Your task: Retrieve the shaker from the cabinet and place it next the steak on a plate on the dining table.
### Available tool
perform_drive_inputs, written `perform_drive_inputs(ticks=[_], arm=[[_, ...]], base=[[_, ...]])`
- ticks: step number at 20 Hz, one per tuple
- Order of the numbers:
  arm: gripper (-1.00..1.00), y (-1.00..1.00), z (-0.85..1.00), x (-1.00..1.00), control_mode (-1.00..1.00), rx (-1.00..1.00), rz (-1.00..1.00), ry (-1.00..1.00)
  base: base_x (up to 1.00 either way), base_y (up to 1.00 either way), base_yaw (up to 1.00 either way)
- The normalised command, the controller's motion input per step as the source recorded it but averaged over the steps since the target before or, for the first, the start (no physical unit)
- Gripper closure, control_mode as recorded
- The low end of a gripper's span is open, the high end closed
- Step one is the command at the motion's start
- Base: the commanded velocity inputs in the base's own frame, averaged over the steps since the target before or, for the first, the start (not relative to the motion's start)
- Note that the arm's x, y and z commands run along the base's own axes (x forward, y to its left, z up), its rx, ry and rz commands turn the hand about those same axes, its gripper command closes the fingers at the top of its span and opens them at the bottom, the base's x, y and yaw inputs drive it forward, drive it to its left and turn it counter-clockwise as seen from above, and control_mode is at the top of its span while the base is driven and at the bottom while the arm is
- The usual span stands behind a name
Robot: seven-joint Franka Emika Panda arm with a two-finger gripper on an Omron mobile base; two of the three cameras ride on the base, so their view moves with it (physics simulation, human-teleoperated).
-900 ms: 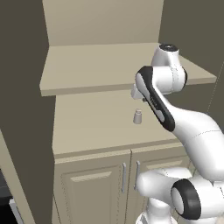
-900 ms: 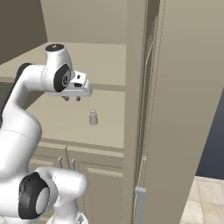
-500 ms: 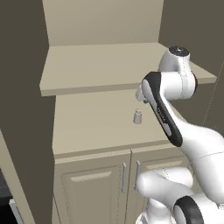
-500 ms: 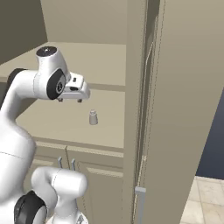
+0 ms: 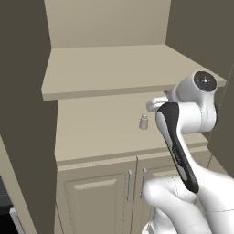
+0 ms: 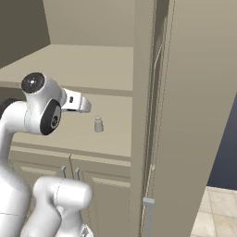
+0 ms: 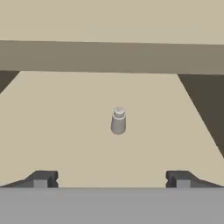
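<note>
The shaker (image 5: 143, 121) (image 6: 98, 124) (image 7: 118, 120), small, grey and capped, stands upright on the lower surface of the cabinet (image 5: 114, 68) (image 6: 83, 60), under its wide shelf. My gripper (image 7: 111, 178) (image 6: 86, 107) hovers in front of the shaker, higher than it and pointing down at it, a short way off. Its jaws are open with nothing between them, and the shaker sits centred ahead of the gap. The steak, the plate and the dining table are out of view.
The shelf's front edge (image 7: 112, 56) runs just above the hand's line. Dark side panels (image 5: 23, 114) close in the recess. A tall cabinet door (image 6: 194, 115) stands open on the right. Two panelled doors with slim handles (image 5: 129, 185) lie below the surface.
The jaws have stayed open. The arm's elbow has swung right and down a little, and the hand has dropped slightly. The shaker has not moved.
</note>
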Motion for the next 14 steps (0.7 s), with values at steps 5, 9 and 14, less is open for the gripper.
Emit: perform_drive_inputs(ticks=[5, 9, 14], arm=[[-1.00, 0.00, -0.02, 0.00, -1.00, 0.01, 0.00, -0.36], [-1.00, 0.00, -0.04, 0.00, -1.00, 0.03, 0.04, -0.22], [-1.00, -0.07, -0.02, 0.00, -1.00, 0.03, 0.08, -0.09]], base=[[0.00, 0.00, 0.00], [0.00, 0.00, 0.00], [0.00, 0.00, 0.00]])
